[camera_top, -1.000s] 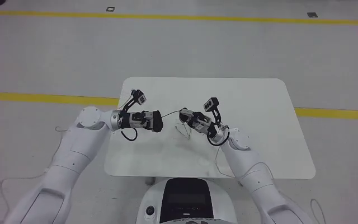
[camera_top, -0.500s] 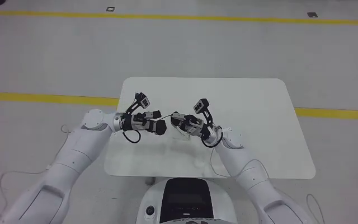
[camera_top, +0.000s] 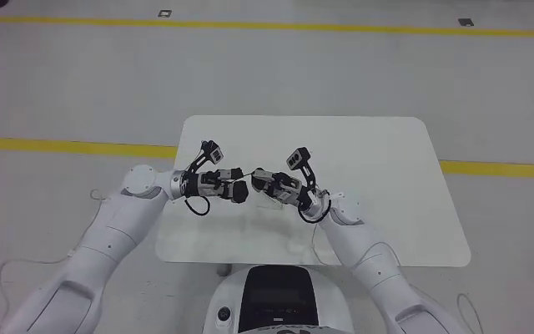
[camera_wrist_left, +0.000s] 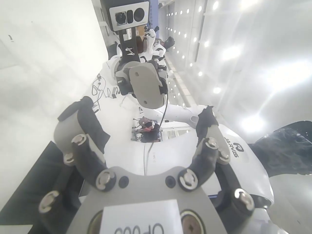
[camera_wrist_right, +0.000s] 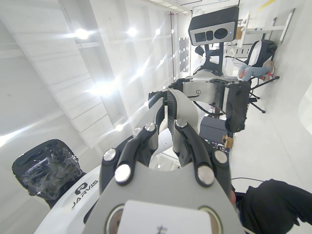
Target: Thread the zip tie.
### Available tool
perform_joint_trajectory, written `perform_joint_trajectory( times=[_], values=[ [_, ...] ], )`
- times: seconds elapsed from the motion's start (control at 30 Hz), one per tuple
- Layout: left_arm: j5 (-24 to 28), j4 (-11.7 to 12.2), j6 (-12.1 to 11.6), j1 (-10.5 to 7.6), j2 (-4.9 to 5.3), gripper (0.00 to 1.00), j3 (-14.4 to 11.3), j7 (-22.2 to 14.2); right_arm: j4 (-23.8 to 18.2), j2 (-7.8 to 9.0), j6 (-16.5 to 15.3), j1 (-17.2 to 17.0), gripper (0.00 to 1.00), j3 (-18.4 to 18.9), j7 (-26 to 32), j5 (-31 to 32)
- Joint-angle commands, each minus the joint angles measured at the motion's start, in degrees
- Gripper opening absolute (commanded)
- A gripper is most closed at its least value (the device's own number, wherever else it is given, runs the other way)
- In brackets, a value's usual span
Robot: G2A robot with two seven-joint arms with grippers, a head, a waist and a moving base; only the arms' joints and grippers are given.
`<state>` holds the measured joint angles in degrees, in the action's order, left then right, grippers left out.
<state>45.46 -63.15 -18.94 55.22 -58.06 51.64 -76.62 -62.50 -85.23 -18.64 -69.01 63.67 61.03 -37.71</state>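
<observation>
A: Two grippers over the desk (camera_top: 375,150), then. Where over it?

B: Both are above the desk's left half, nearer the robot's edge than the far edge. The left gripper (camera_top: 238,190) and the right gripper (camera_top: 257,176) face each other tip to tip, just beside one another. Both are lifted off the desk.

A: And the jaws?

B: The left gripper's jaws stand wide apart. Its wrist view shows a broad gap between the two dark-padded fingers (camera_wrist_left: 90,125). The right gripper's jaws are pressed together, with the zip tie (camera_wrist_left: 162,116) clamped in them.

A: Where does the zip tie sit, then?

B: It is held in the air above the desk. It shows as a thin black strand that leaves the side of the right gripper's closed jaws. From there it runs into the gap between the left gripper's parted jaws, touching neither of them as far as I can tell.

A: Is its tip through its head?

B: The strand is too thin to tell.
</observation>
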Motion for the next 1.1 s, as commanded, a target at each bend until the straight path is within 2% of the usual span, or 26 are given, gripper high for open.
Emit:
perform_joint_trajectory(
  times=[0.0, 0.33, 0.43, 0.47, 0.57, 0.7, 0.97, 1.07],
  values=[
    [0.0, -0.2, 0.1, 0.17, 0.04, 1.0, 0.1, 0.1, 0.1, 0.04, 0.3, 0.1, 0.0, -0.2, 0.0, 0.1],
    [0.6, -0.2, 0.1, 0.6, 0.0, 1.0, 0.7, 0.4, 1.3, 0.32, 1.0, 1.0, 0.0, -1.2, -3.3, 3.1],
    [0.2, 0.3, -0.1, 0.65, 0.1, 0.99, 1.1, 0.8, 1.0, 0.62, 1.1, 0.9, 0.0, -1.0, -4.3, 4.7],
    [0.1, 0.3, -0.1, 0.7, 0.16, 0.95, 1.3, 1.0, 0.7, 0.78, 1.2, 0.8, 0.0, -0.8, -4.6, 5.3],
    [-0.1, 0.2, -0.2, 0.86, 0.28, 0.91, 1.8, 1.3, 0.0, 1.17, 1.6, 0.5, 0.0, -0.6, -5.3, 7.4],
    [-1.1, 0.0, 0.0, 1.12, 0.3, 0.93, 1.9, 2.8, -1.0, 1.56, 2.8, 0.1, 0.0, -1.0, -5.5, 9.8],
    [-1.5, -0.2, 0.2, 1.35, 0.16, 0.84, 1.8, 4.1, -1.2, 1.96, 3.9, 0.4, 0.0, -2.1, -6.5, 12.7],
    [-1.7, -0.1, 0.2, 1.37, 0.19, 0.72, 2.1, 4.5, -1.2, 2.09, 4.1, 0.4, 0.0, -2.3, -7.0, 13.4]
  ],
)
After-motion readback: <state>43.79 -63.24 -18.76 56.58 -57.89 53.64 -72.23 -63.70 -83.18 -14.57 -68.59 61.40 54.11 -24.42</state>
